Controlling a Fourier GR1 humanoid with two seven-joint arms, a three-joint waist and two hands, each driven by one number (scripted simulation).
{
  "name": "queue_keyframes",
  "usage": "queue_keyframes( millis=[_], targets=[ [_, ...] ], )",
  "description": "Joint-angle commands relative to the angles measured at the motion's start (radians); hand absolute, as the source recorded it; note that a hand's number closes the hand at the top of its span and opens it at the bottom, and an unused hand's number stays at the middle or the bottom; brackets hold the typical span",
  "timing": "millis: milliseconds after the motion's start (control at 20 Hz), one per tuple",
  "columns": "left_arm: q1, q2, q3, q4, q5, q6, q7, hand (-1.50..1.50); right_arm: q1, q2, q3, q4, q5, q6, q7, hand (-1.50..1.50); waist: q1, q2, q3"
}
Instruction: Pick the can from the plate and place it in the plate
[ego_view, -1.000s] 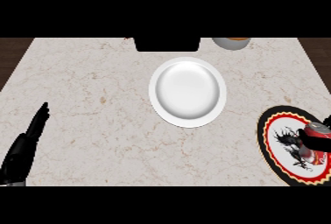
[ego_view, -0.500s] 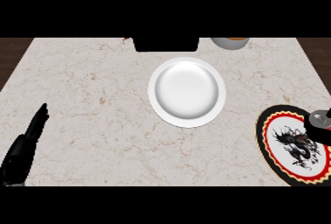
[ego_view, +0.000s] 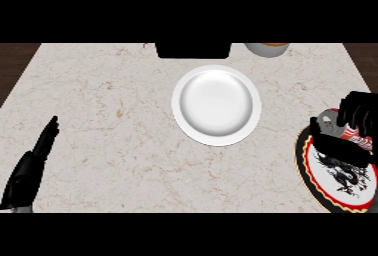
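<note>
Two plates lie on your marble desk (ego_view: 111, 125): a plain white plate (ego_view: 216, 105) at centre, and a patterned plate (ego_view: 339, 177) with a red and black rim at the right edge. Your right robot hand (ego_view: 353, 125) has its fingers curled round the can (ego_view: 341, 127), at the patterned plate's upper rim (can largely hidden by the fingers). Your left robot hand (ego_view: 29, 167) rests at lower left, fingers straight, holding nothing.
</note>
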Motion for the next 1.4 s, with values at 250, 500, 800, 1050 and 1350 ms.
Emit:
queue_keyframes(
  millis=[250,500,800,1050,1350],
  targets=[
    [0.015,-0.002,0.008,-0.038,-0.003,-0.027,0.022,0.0,-0.319,0.215,0.161,0.202,0.103,0.032,0.173,1.5,0.011,0.003,0.001],
    [-0.021,0.009,0.037,0.038,0.01,-0.046,-0.021,0.0,-0.456,0.279,0.098,0.48,0.078,-0.032,0.126,1.5,0.011,0.006,0.001],
    [-0.009,0.015,0.037,0.007,-0.003,-0.051,-0.007,0.0,-0.594,0.356,0.075,0.821,0.092,-0.108,0.11,1.5,0.021,0.007,0.001],
    [-0.035,-0.033,-0.002,0.007,-0.042,-0.017,0.016,0.0,-0.694,0.358,0.079,1.118,0.026,-0.256,0.021,1.5,0.033,0.011,0.001],
    [-0.105,-0.032,0.013,0.067,-0.048,-0.008,0.011,0.0,-0.708,0.359,0.05,1.227,-0.156,-0.425,0.068,-1.5,0.027,0.012,0.001]
  ],
)
